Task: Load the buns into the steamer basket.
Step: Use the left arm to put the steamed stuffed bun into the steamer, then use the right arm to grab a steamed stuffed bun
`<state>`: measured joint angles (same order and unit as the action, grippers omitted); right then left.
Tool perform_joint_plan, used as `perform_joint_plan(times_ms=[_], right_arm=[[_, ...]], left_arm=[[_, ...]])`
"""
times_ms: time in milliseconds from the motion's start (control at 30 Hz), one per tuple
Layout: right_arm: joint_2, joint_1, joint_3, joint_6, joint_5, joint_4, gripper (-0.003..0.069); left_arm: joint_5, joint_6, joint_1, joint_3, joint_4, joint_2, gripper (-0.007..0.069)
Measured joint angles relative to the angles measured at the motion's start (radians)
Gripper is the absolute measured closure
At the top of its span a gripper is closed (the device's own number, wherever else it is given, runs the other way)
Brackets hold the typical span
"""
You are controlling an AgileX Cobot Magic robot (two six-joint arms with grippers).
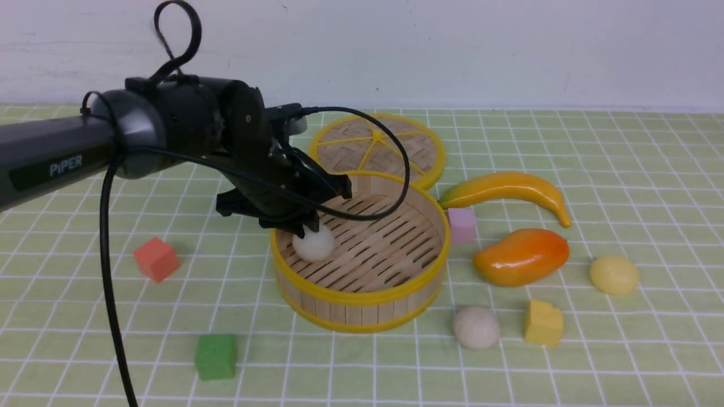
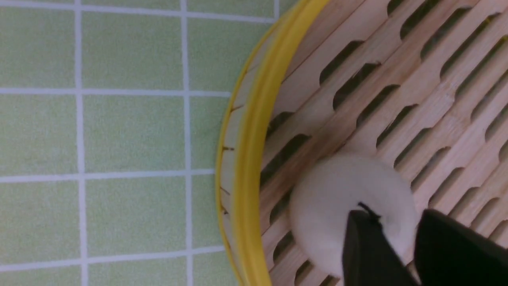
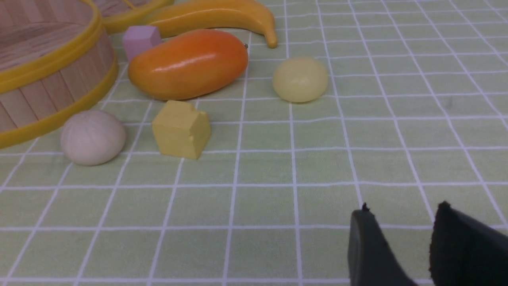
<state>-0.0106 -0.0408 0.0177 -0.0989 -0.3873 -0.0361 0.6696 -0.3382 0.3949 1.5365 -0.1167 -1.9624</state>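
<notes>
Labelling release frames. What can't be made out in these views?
- Front view: left gripper fingertips mostly hidden by its own body; contact with the white bun unclear.
- Left wrist view: fingers cover part of that bun; frame edges cut off most of the steamer basket.
- Right gripper: only fingertips show, right wrist view; absent from front view.

One bun [image 1: 313,243] lies in the steamer basket [image 1: 362,302] at nine o'clock (near its wall); outside, a second bun [image 1: 476,327] lies at four o'clock, a third bun [image 1: 614,275] at three.
</notes>
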Motion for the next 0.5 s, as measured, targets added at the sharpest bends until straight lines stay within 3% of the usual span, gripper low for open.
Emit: perform_joint_plan(times_ms=[200, 500], right_arm=[[0.000, 0.000, 0.000, 0.000, 0.000, 0.000, 0.0419], [0.000, 0.000, 0.000, 0.000, 0.000, 0.000, 0.0419]], left_arm=[[0.063, 0.000, 0.001, 0.000, 0.001, 0.034, 0.0239], [0.146, 0.000, 0.001, 0.000, 0.098, 0.242, 0.0205]])
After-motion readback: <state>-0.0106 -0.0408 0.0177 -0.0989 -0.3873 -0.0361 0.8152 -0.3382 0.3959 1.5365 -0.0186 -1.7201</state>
